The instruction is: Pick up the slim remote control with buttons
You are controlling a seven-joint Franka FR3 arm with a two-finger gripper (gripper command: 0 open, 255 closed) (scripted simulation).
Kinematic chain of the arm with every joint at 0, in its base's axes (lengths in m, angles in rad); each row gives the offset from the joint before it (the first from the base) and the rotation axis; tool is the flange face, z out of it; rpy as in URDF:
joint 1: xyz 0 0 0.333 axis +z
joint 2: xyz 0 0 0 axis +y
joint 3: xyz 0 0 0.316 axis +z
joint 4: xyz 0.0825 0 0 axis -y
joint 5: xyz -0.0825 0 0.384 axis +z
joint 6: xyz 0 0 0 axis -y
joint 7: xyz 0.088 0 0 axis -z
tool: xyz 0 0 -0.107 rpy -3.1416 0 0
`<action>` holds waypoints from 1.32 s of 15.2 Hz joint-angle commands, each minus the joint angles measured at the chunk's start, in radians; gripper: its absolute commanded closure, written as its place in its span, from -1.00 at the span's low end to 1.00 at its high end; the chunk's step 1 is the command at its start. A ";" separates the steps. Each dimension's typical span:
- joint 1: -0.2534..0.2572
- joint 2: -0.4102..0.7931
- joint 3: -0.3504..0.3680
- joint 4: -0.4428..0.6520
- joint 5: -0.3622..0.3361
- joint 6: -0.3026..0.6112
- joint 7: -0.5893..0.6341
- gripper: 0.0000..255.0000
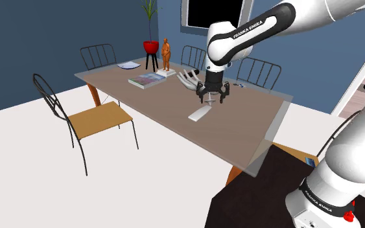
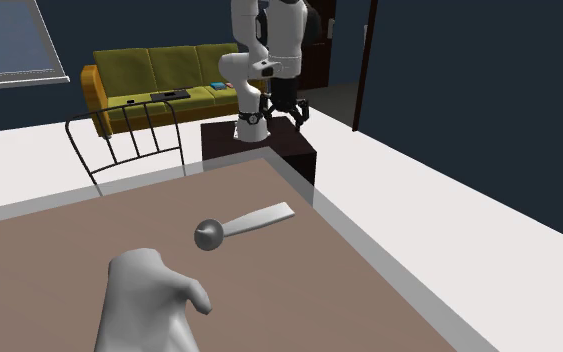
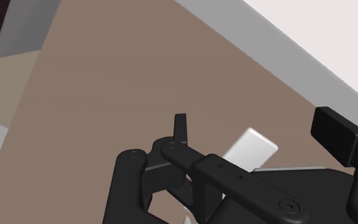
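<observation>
— Fingers (image 3: 180,129), black, one pair, nearest the lens. Condition?
— Spread apart, clasping nothing. Gripper (image 1: 212,100) released, pointing down, hanging above the table (image 1: 246,126).
— Item one: remote control (image 1: 199,114). Position?
— Flat on the brown top, farther out from the stand than the gripper. Neither finger touches it. Slim, drawn plain white; buttons cannot be made out.
— Item two?
— Hand-shaped sculpture (image 1: 188,79), white, upright, near the gripper on the side away from the stand (image 1: 252,194).
— Further out on that side?
— Book (image 1: 147,80), lying flat, beyond the sculpture. Figurine (image 1: 166,54), orange-brown, standing, behind the book. Plate (image 1: 129,65), pale, farthest from the gripper on the table.
— Around the table?
— Chair (image 1: 100,118), wire-backed, tan seat, well apart from the gripper; more wire backs along the far edge. Potted plant (image 1: 150,45), red pot, on a small stool past the table.
— Behind the stand?
— Sofa (image 2: 159,75), olive-yellow, well apart from the gripper.
</observation>
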 commanded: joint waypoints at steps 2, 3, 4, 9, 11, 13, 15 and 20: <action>-0.008 0.111 -0.007 0.061 -0.021 0.055 0.098 -1.00; -0.011 0.147 -0.012 0.085 -0.027 0.067 0.127 -1.00; -0.013 0.183 -0.018 0.111 -0.033 0.079 0.154 -1.00; -0.019 0.356 -0.058 0.247 -0.051 0.125 0.279 -1.00; -0.022 0.423 -0.076 0.306 -0.052 0.138 0.323 -1.00; -0.025 0.489 -0.094 0.367 -0.049 0.147 0.365 -1.00; -0.029 0.554 -0.112 0.431 -0.044 0.154 0.404 -1.00; -0.041 0.690 -0.146 0.561 -0.027 0.169 0.476 -1.00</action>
